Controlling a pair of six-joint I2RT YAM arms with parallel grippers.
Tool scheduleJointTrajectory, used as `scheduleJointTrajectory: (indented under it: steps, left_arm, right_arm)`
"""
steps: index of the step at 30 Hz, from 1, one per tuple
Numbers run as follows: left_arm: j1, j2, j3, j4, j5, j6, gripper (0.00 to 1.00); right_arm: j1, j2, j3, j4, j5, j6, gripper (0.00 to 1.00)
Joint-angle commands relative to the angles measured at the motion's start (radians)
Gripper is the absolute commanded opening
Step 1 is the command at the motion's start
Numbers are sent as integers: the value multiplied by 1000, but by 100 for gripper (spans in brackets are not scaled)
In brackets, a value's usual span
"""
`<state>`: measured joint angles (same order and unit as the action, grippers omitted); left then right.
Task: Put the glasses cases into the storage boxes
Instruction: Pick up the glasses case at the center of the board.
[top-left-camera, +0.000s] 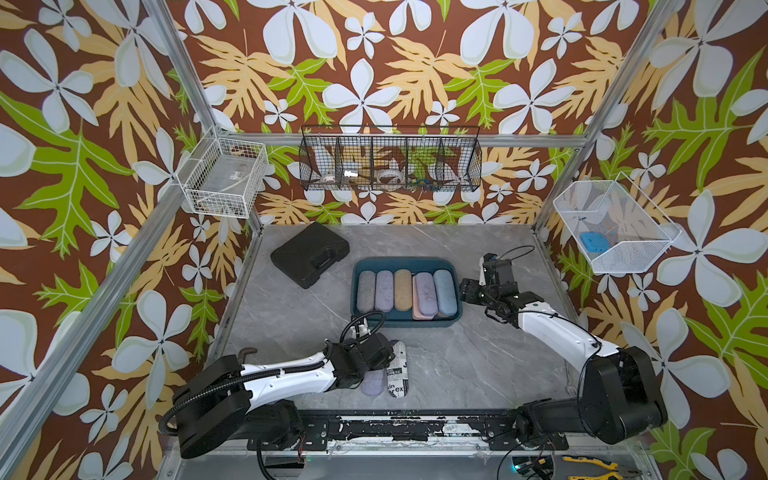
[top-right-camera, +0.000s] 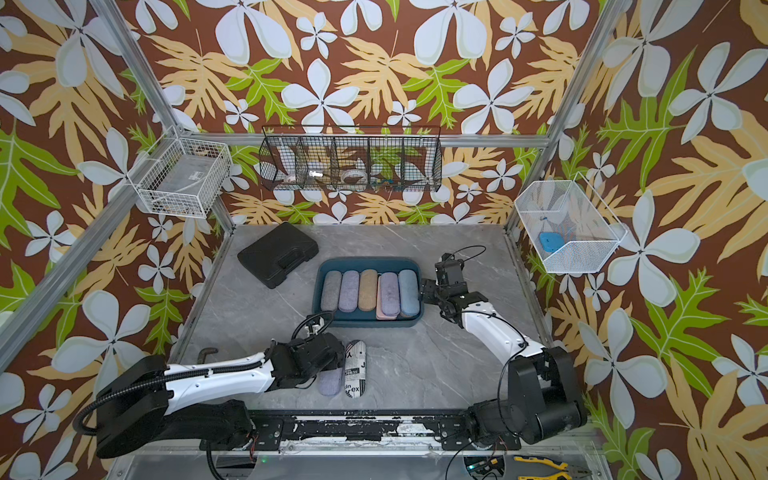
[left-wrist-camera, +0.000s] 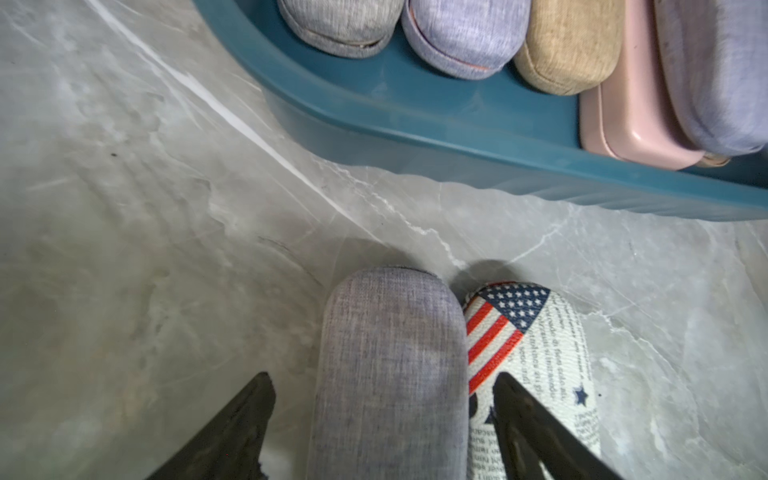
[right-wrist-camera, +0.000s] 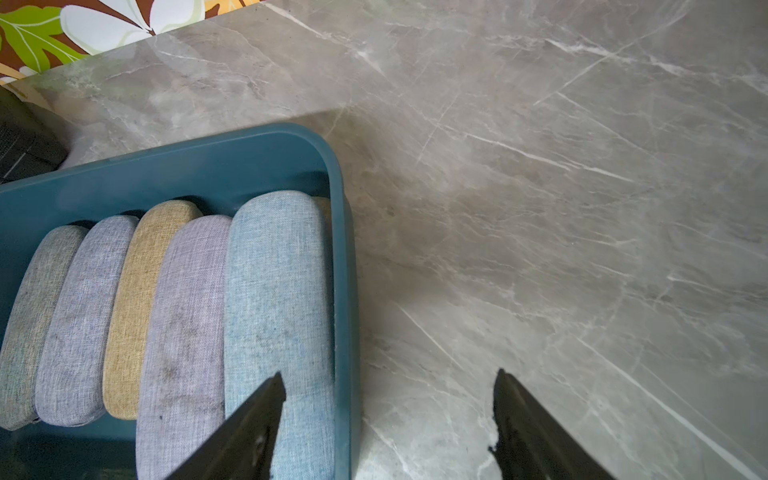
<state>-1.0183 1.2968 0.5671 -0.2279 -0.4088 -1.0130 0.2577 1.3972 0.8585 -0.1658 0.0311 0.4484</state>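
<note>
Left arm (top-left-camera: 291, 376), right arm (top-left-camera: 552, 328) extended; jaws parted.

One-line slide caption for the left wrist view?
Open left gripper straddles a lavender glasses case beside the newspaper-print case, short of the teal storage box.

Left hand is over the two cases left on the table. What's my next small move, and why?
Probably close the left hand on the lavender case: its open jaws straddle that case, which lies on the table outside the teal tub.
</note>
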Motion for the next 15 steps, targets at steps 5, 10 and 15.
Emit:
scheduleJointTrajectory:
  steps: [5,10,15]
  left_arm:
    - [-10,51,10,7,18,13,82]
    - [-18,76,13,4,28,7,81]
    - [-25,101,24,-5,22,4,78]
  right_arm:
    - [2,8,-3,22,0,12,79]
    - [2,12,2,16,4,2,79]
    - [2,11,4,14,6,-1,79]
